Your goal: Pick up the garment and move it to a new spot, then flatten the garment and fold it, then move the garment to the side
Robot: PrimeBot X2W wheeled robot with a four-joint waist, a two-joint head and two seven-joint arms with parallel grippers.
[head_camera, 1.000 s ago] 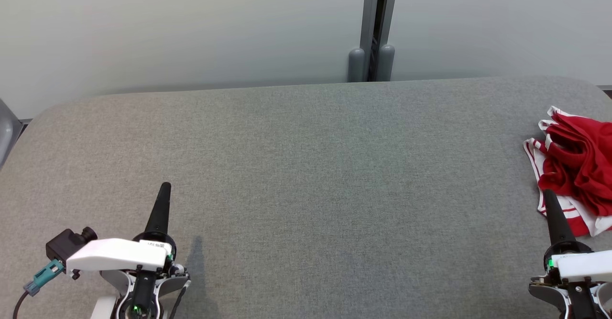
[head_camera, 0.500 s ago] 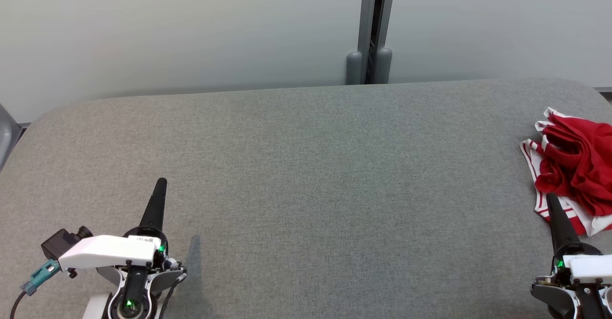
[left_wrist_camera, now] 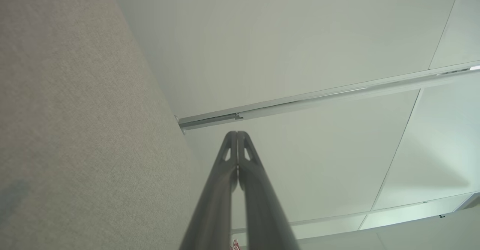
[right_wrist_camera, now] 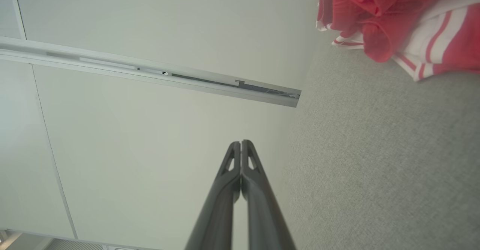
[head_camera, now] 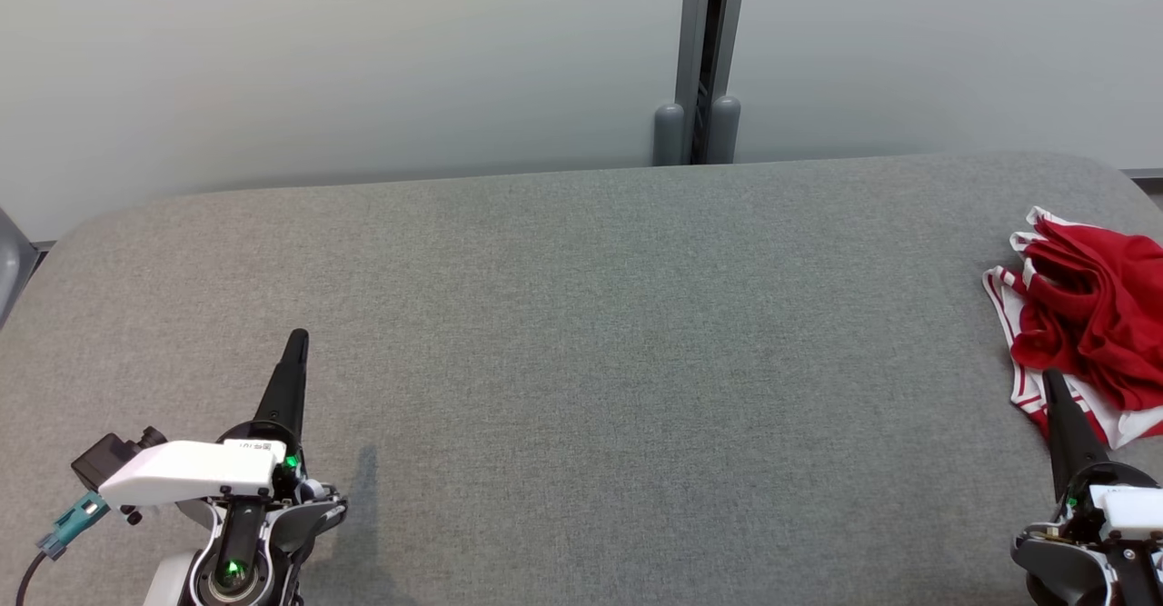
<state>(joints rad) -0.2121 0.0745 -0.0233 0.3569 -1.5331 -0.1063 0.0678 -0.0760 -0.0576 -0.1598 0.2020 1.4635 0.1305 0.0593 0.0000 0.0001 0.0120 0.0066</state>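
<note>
At the right edge of the desk the red, white-trimmed garment lies crumpled. The right pincer is just beside it and the left pincer well apart, both pressed together and empty. Only the view has shifted slightly, so the garment is no nearer flat.

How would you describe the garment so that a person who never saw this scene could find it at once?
Start from the wide grey padded table in front of the pale wall. Go to its right edge, near the right end effector, where the garment lies in a crumpled heap. It is the one bright red thing there, with white striped trim.
</note>
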